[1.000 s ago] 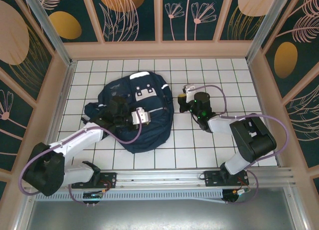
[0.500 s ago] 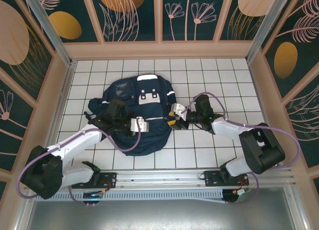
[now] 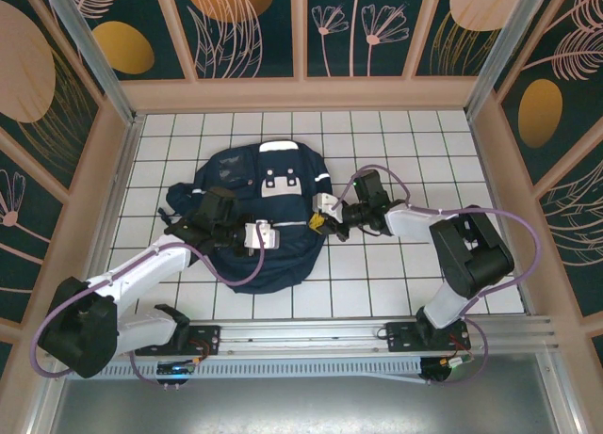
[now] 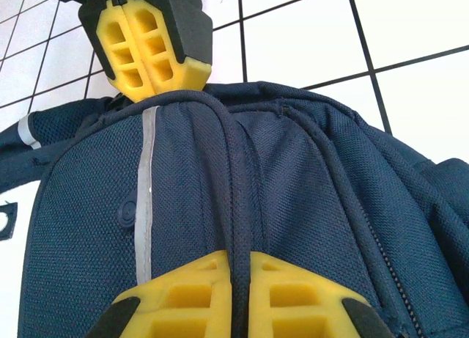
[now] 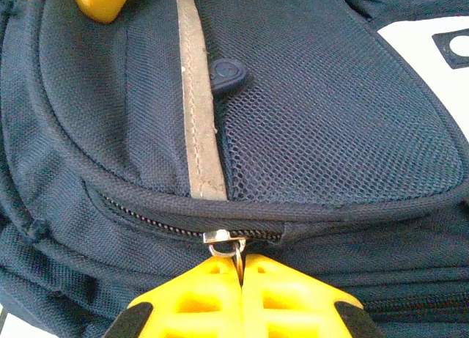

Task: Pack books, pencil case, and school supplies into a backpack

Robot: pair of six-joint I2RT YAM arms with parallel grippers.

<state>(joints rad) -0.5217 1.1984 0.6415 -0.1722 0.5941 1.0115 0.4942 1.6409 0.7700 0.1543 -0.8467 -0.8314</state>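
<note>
Working the zipper, I judge: my right end effector (image 5: 242, 270) clamps the zipper pull (image 5: 226, 242) at its tips, my left end effector (image 4: 235, 268) pinches a seam of the backpack (image 4: 308, 191) beneath it; next needs a steady pull along the track.

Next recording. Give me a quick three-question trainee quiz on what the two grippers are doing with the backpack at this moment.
1. True or false: the right gripper is shut on a metal zipper pull of the backpack.
2. What does the left gripper pinch?
A) a yellow book
B) a raised ridge of backpack fabric
C) a purple pen
3. Fill in the blank: the backpack lies on a white ___ table.

Key: 1 true; 2 B; 3 tiled.
</note>
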